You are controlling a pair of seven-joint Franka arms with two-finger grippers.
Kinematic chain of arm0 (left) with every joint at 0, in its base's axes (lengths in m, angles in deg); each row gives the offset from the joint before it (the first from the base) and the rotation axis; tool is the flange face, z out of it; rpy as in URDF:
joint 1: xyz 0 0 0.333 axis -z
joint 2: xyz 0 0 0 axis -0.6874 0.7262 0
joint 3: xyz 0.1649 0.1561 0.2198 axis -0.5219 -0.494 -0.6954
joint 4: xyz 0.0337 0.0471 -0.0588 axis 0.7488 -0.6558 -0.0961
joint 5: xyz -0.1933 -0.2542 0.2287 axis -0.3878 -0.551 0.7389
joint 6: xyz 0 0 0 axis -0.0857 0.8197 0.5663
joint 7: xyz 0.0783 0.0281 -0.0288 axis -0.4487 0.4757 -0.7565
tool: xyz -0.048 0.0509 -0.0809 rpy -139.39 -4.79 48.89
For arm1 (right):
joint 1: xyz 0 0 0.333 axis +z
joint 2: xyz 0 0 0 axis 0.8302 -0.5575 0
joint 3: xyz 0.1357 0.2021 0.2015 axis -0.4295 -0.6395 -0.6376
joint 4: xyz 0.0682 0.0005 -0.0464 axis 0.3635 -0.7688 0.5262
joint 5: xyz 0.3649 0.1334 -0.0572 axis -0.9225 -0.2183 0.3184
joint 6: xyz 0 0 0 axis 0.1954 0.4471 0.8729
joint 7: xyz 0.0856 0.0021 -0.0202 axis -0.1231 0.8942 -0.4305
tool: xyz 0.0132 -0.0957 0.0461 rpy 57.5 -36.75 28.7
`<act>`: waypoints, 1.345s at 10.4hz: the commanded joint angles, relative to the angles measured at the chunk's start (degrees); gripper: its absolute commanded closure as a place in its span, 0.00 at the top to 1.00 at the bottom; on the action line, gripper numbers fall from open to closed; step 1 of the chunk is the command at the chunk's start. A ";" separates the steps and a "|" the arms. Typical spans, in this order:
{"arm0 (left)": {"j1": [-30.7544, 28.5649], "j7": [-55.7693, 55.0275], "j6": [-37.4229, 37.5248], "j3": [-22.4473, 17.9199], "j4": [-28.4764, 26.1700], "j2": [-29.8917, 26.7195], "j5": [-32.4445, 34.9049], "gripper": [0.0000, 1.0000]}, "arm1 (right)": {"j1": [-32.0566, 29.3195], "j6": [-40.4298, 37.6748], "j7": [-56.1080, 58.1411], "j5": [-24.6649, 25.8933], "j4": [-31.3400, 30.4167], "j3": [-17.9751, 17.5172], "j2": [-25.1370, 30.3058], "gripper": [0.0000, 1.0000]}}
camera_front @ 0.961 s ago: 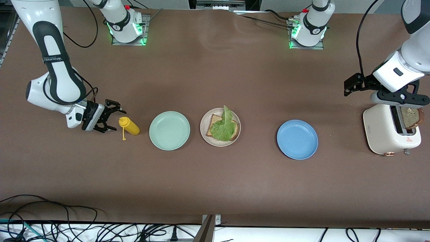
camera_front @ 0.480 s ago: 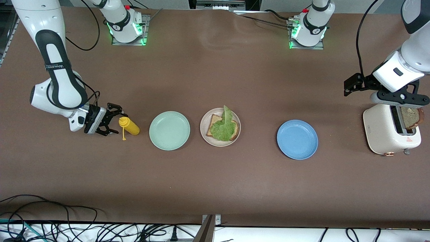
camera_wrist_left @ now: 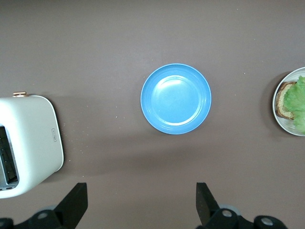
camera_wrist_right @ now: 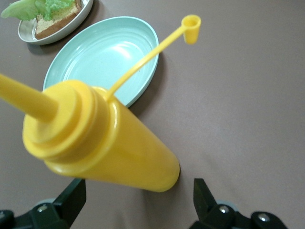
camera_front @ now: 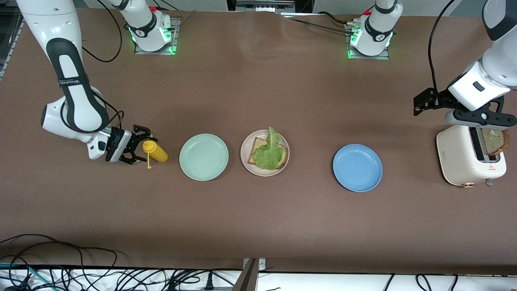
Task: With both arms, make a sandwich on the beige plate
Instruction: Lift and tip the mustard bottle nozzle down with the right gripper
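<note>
The beige plate sits mid-table and holds one brown bread slice with a green lettuce leaf on top. A second bread slice stands in the white toaster at the left arm's end of the table. My left gripper hovers over the table beside the toaster, open and empty. My right gripper is open, low beside a yellow squeeze bottle. In the right wrist view the bottle fills the space just ahead of the jaws.
A mint-green plate lies between the bottle and the beige plate. A blue plate lies between the beige plate and the toaster. The bottle's cap hangs loose on its tether. Cables run along the table edge nearest the front camera.
My right gripper has moved down and closer to the yellow bottle, its open fingers now just short of the bottle. The left arm has not moved.
</note>
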 commanded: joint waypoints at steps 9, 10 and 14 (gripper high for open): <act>0.37 -0.57 1.24 0.08 0.78 -0.10 0.93 1.00 | 0.15 0.00 2.43 -4.73 3.77 -2.25 -4.10 0.77; 0.28 -0.57 1.24 0.08 0.78 -0.10 0.84 1.00 | 0.15 0.00 2.43 -4.73 3.85 -2.25 -4.10 0.40; 0.45 -0.75 1.24 0.08 1.13 -0.10 1.01 1.00 | 1.38 1.66 -1.85 -2.81 5.70 -3.56 -3.75 0.00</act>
